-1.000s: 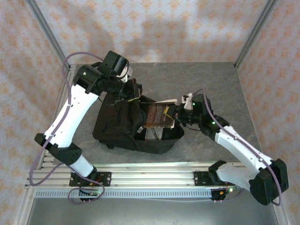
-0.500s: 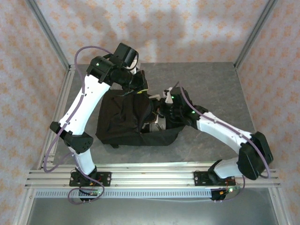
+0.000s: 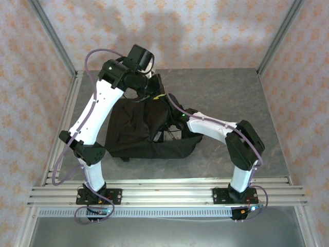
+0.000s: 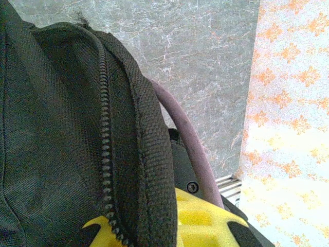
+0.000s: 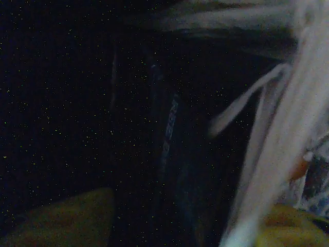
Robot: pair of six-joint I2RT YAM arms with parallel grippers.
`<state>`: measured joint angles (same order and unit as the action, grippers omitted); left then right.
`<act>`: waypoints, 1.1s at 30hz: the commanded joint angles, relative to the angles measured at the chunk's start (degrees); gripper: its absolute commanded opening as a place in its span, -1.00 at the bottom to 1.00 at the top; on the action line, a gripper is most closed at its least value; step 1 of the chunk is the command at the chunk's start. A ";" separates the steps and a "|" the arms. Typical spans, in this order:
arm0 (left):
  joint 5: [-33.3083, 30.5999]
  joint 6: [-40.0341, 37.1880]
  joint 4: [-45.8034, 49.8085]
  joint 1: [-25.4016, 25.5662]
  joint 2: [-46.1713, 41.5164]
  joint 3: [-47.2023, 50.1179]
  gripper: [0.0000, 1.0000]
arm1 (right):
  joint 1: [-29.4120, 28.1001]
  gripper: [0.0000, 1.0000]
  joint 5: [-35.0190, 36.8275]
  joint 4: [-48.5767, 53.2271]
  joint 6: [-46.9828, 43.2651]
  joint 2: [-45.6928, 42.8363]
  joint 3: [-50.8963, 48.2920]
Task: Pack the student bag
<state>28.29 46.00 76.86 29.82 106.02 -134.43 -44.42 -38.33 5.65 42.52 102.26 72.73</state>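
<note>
The student bag, black and soft, lies on its side at the middle left of the table, its mouth facing right. My left gripper holds up the far top rim. In the left wrist view the yellow fingers pinch the zip edge of the bag. My right arm reaches into the mouth, its wrist sunk among the fabric. Inside, the right wrist view is dark: the right gripper has its dim yellow fingers far apart, with blurred white page edges beside the right one.
The grey marbled table runs on behind and to the right of the bag. Aluminium rails cross the near edge, and frame posts rise at the back corners. My right arm's purple cable hangs by the bag's rim.
The right arm has pushed the book from the bag's mouth deep inside, where it no longer shows from above. The left arm has drawn the rim back and to the right.
</note>
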 commanded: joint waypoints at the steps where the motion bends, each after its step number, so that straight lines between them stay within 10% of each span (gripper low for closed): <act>1: 1.39 -1.76 -7.00 -0.23 -1.62 -2.36 -1.00 | 0.13 0.32 4.86 2.88 -3.71 -5.27 -1.09; 8: 0.89 -2.38 -9.32 -2.31 -4.50 4.80 -1.00 | 2.60 0.64 8.29 9.25 -8.95 -17.04 -6.70; 27: 2.20 -2.49 -12.84 1.31 -1.78 12.61 -1.00 | 4.35 0.36 34.44 22.83 -13.35 -51.27 -24.37; 33: 1.24 -2.85 -10.09 5.23 5.88 9.25 -0.42 | 4.35 0.30 29.67 21.16 -22.34 -58.32 -27.54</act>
<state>30.63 43.51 66.78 33.89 108.66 -123.79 -40.16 -8.03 26.24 26.65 45.30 46.30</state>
